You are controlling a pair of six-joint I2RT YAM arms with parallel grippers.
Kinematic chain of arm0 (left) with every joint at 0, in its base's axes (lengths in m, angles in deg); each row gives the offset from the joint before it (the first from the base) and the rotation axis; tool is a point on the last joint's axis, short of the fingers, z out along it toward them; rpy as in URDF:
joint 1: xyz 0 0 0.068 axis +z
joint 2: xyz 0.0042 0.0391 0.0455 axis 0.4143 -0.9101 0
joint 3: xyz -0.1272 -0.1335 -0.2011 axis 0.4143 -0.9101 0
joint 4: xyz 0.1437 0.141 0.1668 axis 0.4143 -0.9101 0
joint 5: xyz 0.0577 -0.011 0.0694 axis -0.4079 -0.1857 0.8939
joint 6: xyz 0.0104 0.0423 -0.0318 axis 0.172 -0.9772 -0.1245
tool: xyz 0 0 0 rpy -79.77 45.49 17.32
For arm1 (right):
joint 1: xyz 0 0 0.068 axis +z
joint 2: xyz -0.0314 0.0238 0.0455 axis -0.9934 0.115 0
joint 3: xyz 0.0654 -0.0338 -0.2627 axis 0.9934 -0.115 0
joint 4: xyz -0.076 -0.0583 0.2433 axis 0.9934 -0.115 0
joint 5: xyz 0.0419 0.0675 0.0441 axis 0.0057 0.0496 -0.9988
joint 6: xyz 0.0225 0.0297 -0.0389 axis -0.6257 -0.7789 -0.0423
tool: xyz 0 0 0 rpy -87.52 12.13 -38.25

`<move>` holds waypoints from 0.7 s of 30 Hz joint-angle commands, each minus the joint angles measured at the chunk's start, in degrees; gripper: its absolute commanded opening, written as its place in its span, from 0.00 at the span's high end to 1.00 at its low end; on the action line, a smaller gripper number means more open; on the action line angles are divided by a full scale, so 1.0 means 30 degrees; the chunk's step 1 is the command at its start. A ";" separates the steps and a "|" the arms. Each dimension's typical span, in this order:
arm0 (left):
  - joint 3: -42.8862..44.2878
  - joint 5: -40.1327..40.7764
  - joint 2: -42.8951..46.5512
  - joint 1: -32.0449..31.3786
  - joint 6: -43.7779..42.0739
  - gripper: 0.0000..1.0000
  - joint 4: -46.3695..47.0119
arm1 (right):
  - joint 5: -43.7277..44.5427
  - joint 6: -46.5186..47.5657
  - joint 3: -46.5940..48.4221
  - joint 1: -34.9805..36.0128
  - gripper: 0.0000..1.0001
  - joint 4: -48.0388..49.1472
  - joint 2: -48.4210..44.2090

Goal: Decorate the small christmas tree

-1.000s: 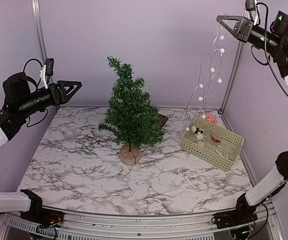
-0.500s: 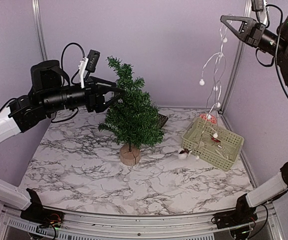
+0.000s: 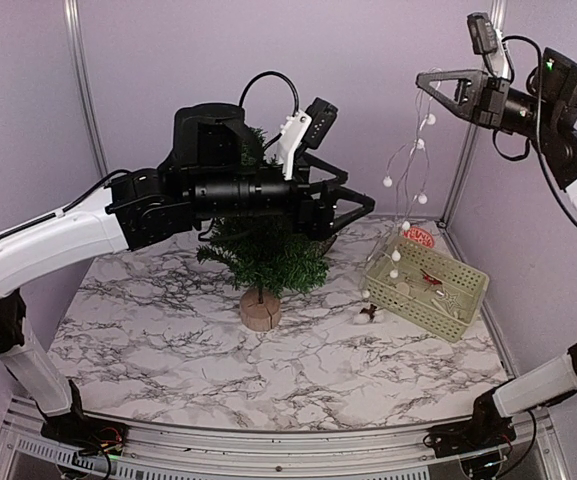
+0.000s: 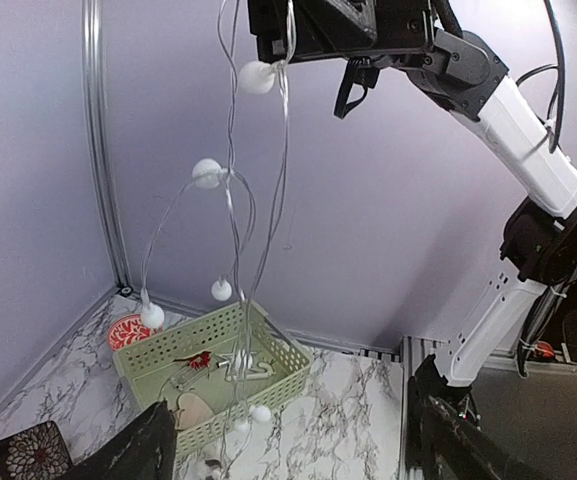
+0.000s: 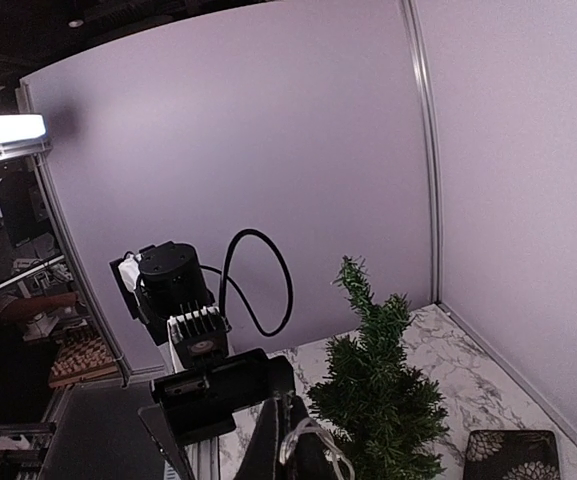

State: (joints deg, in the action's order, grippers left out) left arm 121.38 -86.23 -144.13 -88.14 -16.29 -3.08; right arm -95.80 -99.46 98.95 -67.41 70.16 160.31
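Observation:
The small christmas tree (image 3: 273,262) stands mid-table on its log-slice base (image 3: 260,311); my left arm crosses in front of its top. It also shows in the right wrist view (image 5: 378,395). My left gripper (image 3: 356,218) is open just right of the tree with nothing between its fingers, and it faces a hanging string of white ball lights (image 3: 408,185). In the left wrist view that string (image 4: 230,215) dangles ahead of the left gripper (image 4: 288,450). My right gripper (image 3: 423,80) is high at the back right, shut on the string's top loop (image 5: 313,445).
A green basket (image 3: 468,290) at the right holds a wooden heart (image 4: 190,410), a red ornament and a star. The string's lowest balls (image 3: 366,313) hang in the air by it. A red disc (image 3: 423,237) and a dark patterned piece (image 4: 13,455) lie near the back wall.
My left arm swung from the left wall across the tree top to the right, its jaws opening a bit wider. The right gripper shifted left, and the string's lower end came out of the basket.

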 commanded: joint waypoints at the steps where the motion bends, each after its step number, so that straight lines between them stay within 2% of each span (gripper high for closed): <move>1: 0.2046 0.1299 -0.1349 -0.0530 0.0581 0.14 0.1169 | 0.0249 0.1701 0.0030 0.1663 1.00 -0.2133 -0.0470; 5: 0.2949 0.1958 -0.2135 -0.0708 0.1065 0.14 0.1824 | 0.1207 0.2222 -0.0477 0.3059 1.00 -0.2818 -0.0769; 8: 0.3244 0.1718 -0.2456 -0.0770 0.1304 0.21 0.1828 | 0.1834 0.2271 -0.1152 0.4040 1.00 -0.2903 -0.0983; 9: 0.3254 0.1571 -0.2449 -0.0803 0.1295 0.26 0.1828 | 0.2097 0.2320 -0.1418 0.4396 1.00 -0.2926 -0.1042; 10: 0.3193 0.1443 -0.2408 -0.0796 0.1246 0.35 0.1806 | 0.2313 0.2345 -0.1707 0.4767 1.00 -0.2914 -0.1083; 12: 0.2776 0.1379 -0.2028 -0.0795 0.1098 0.62 0.1647 | 0.2811 0.2340 -0.2287 0.5374 1.00 -0.2808 -0.1189; 13: 0.2243 0.1580 -0.1463 -0.0810 0.1057 0.72 0.1640 | 0.2992 0.2317 -0.2592 0.5567 1.00 -0.2724 -0.1270; 17: -0.0808 0.1905 0.0761 -0.0808 0.0617 0.99 0.2168 | 0.3320 0.2144 -0.3801 0.5937 1.00 -0.2182 -0.1556; 21: -0.3755 0.1633 0.2852 -0.0811 0.0177 1.00 0.2496 | 0.3107 0.2047 -0.5150 0.6201 0.98 -0.1598 -0.1569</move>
State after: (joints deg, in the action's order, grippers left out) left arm 115.96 -81.25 -142.38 -90.28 -14.08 1.51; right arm -87.05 -93.25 85.83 -50.01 62.88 156.64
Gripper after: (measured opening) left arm 0.006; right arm 0.008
